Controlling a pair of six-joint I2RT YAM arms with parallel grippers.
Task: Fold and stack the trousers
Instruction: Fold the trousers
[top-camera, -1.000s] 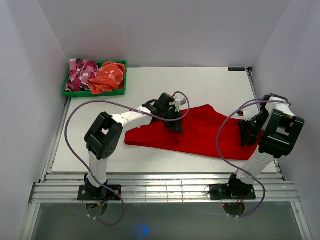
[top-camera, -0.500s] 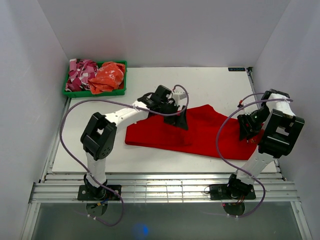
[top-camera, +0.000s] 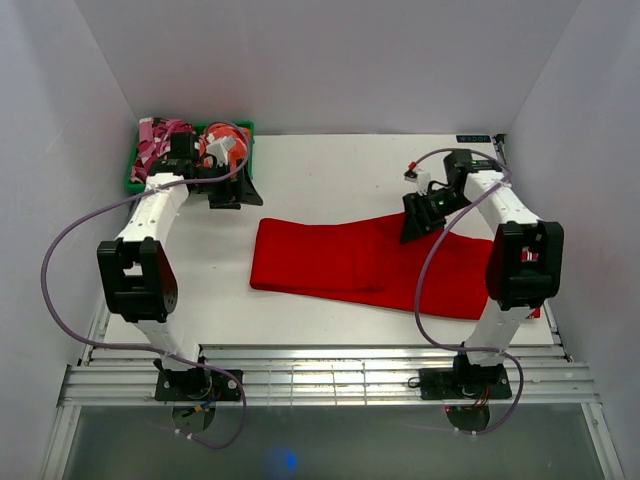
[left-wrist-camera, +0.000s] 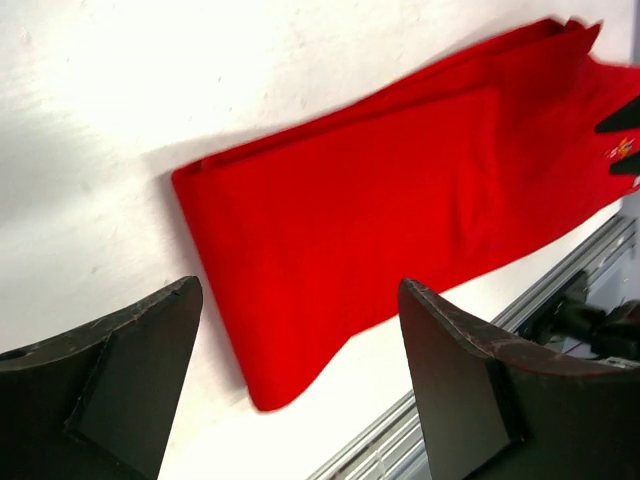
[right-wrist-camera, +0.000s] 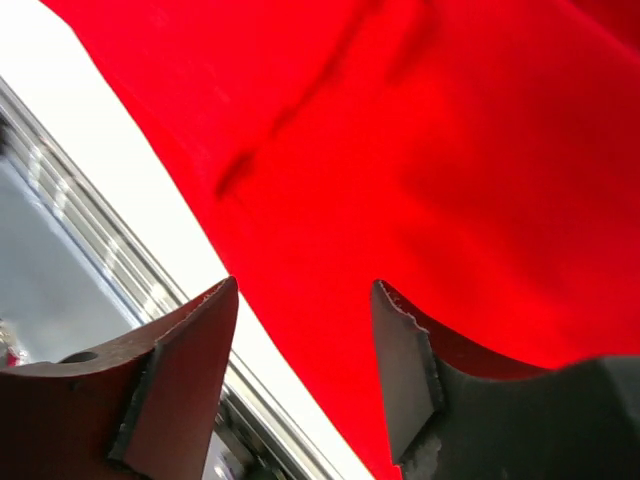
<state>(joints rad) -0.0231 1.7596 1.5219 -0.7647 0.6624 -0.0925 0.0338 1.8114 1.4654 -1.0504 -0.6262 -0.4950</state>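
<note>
Both grippers empty, jaws apart. Trousers (top-camera: 340, 265) run left-right; right gripper (top-camera: 418, 222) hangs over their right half, left gripper (top-camera: 235, 192) well apart by green bin (top-camera: 131, 186).

A robot lab cell — plain white walls (top-camera: 330, 60), white table (top-camera: 330, 170), aluminium rails (top-camera: 330, 375) at the near edge.

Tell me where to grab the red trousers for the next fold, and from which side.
Grip the trousers at their left short end, coming down from the left with the open left gripper. That end lies flat and square on bare table, its layers stacked and uncovered, so it would likely lift cleanly toward the right end.
</note>
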